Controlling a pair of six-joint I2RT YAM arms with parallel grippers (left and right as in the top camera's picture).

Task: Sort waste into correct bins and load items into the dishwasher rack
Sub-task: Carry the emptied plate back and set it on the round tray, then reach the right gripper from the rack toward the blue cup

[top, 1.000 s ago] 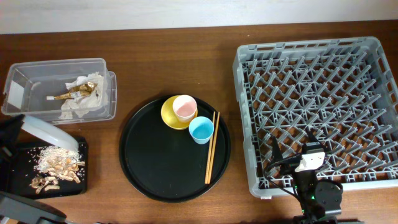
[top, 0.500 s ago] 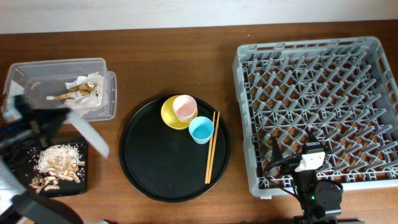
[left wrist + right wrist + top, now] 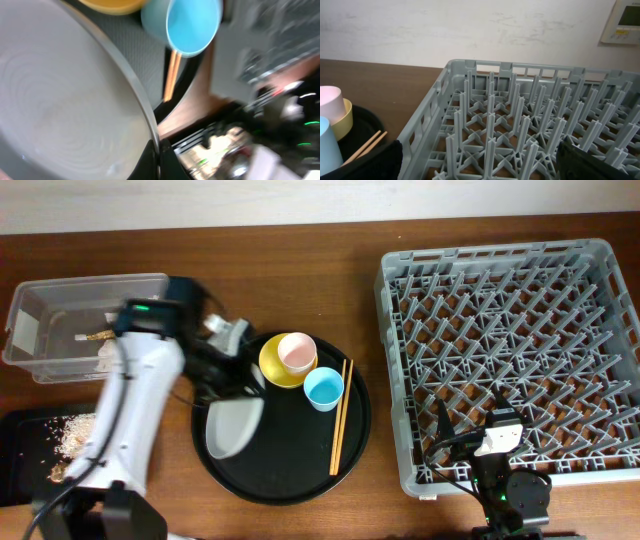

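- The left arm point(image 3: 140, 390) slants over the bench point(image 3: 300, 280), crossing the right end of the clear tub point(image 3: 40, 330).
- The grey plate point(image 3: 233, 425) covers the left part of the round tray point(image 3: 290, 485).
- The yellow dish point(image 3: 272, 367), pink cup point(image 3: 296, 352), blue cup point(image 3: 323, 388) and chopsticks point(image 3: 341, 415) crowd its far-right part.
- Upright pegs fill the rack point(image 3: 490, 250); the right pincer point(image 3: 470, 415), jaws spread, sits at its near rim.

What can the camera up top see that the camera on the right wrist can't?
Only overhead: the clear plastic rectangular tub, the shallow black rectangular tray, and the left gripper holding the pale grey round plate. Both: the white wall behind, the large grey plastic dishwasher rack, the pink cup, the small yellow dish, the light blue cup, the wooden chopsticks and the round black serving tray.
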